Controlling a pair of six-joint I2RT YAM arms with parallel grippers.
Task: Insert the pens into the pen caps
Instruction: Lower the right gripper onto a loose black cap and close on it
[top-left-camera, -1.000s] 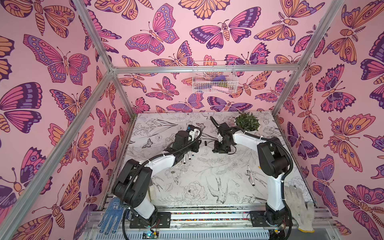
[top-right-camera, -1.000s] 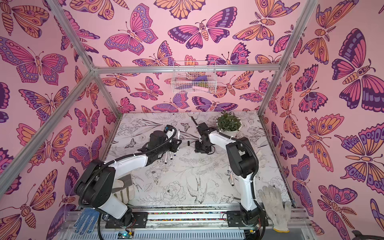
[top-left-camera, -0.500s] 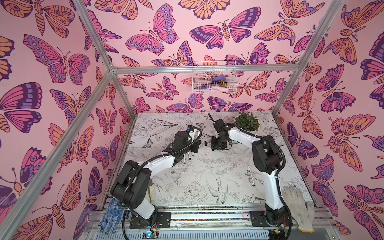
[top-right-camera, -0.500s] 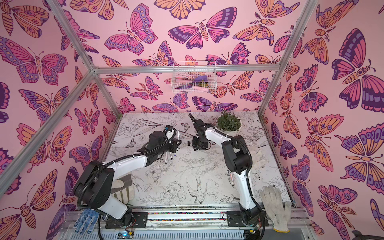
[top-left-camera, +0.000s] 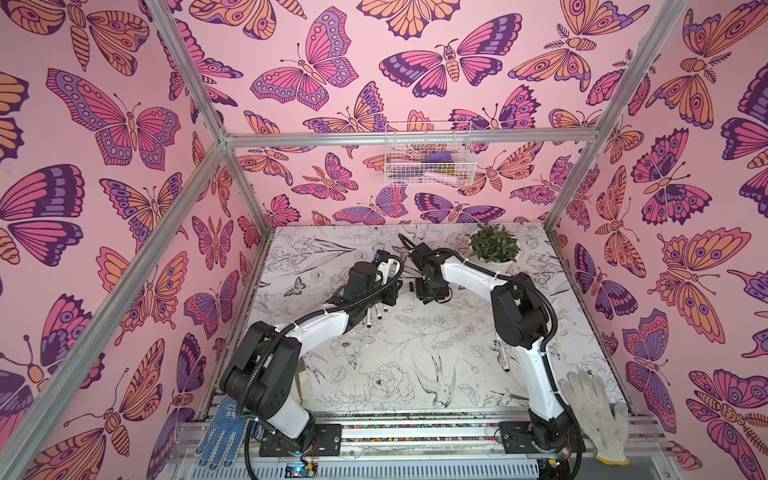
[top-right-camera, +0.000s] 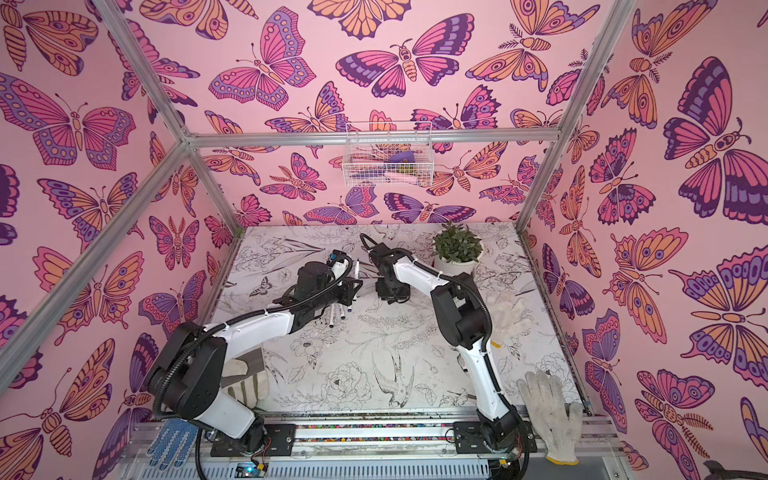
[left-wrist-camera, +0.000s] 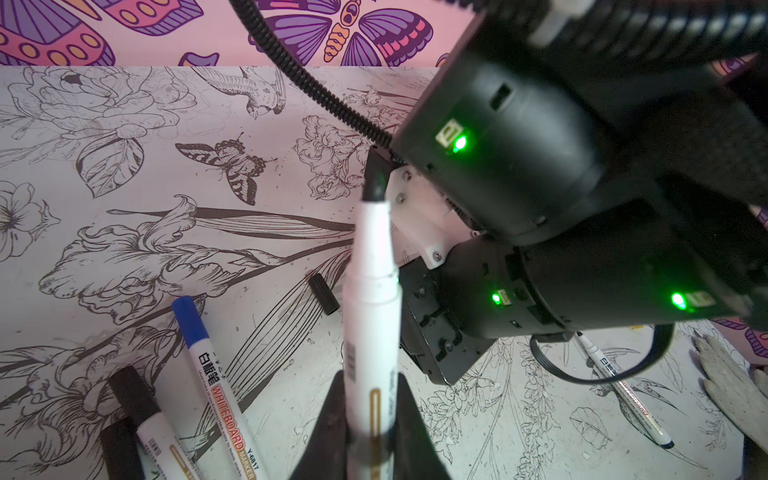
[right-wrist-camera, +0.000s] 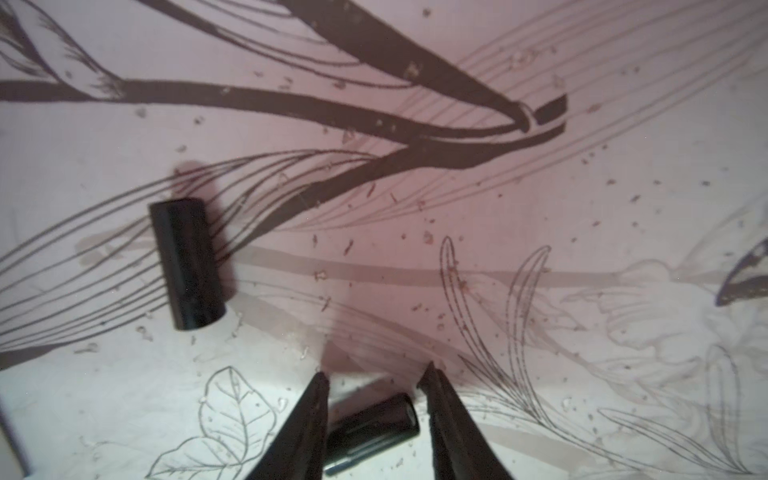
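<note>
In the left wrist view my left gripper (left-wrist-camera: 371, 395) is shut on a white pen (left-wrist-camera: 371, 316). Its bare dark tip points toward the right arm's wrist. My right gripper (right-wrist-camera: 376, 370) is open just above the table, its fingers either side of a black pen cap (right-wrist-camera: 374, 424) lying flat. A second black cap (right-wrist-camera: 187, 264) lies loose beside it and also shows as the cap (left-wrist-camera: 323, 295). A blue-capped pen (left-wrist-camera: 216, 386) and two black-capped pens (left-wrist-camera: 133, 395) lie by the left gripper. In both top views the grippers (top-left-camera: 390, 291) (top-left-camera: 430, 291) meet at the table's middle back.
Another pen (top-left-camera: 504, 355) lies beside the right arm. A potted plant (top-left-camera: 494, 245) stands at the back right. A white glove (top-left-camera: 594, 411) and a blue glove (top-left-camera: 220, 424) hang over the front rail. A wire basket (top-left-camera: 428, 158) hangs on the back wall.
The right arm has swung a little to the left and its gripper has come over the black cap. The left arm holds still with the pen.
</note>
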